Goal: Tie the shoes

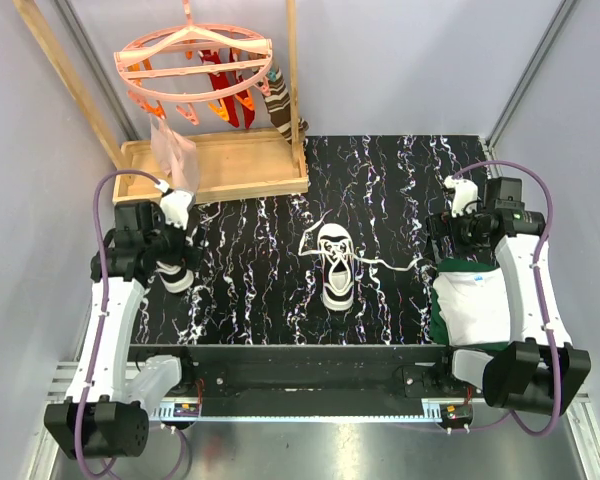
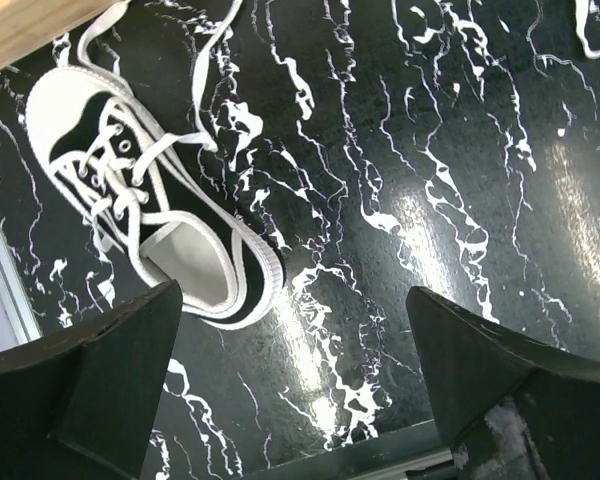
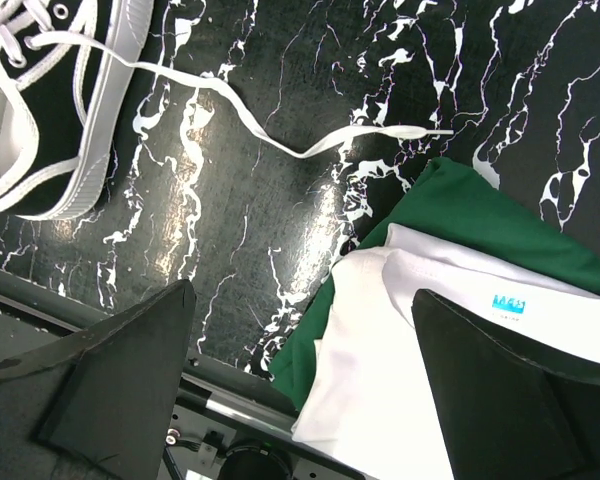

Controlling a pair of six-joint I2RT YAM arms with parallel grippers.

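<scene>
Our fingers [image 2: 110,370] spread wide on left gripper [image 2: 290,390] and right gripper [image 3: 300,390], one shoe [image 3: 40,110] cropped by right wrist view, other shoe [image 2: 150,215] half-hidden under left arm [image 1: 115,300]

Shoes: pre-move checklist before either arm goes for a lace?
1. Left pincer and right pincer open and empty: ok.
2. Centre shoe upright, sole down: ok.
3. Its lace trailing toward the right arm lies free: ok; the tip is near the folded cloth but apart from it.
4. Second shoe in the left wrist view, untied: ok.
5. Second shoe's laces clear of the wooden tray: cannot tell; they run up to its edge.
</scene>
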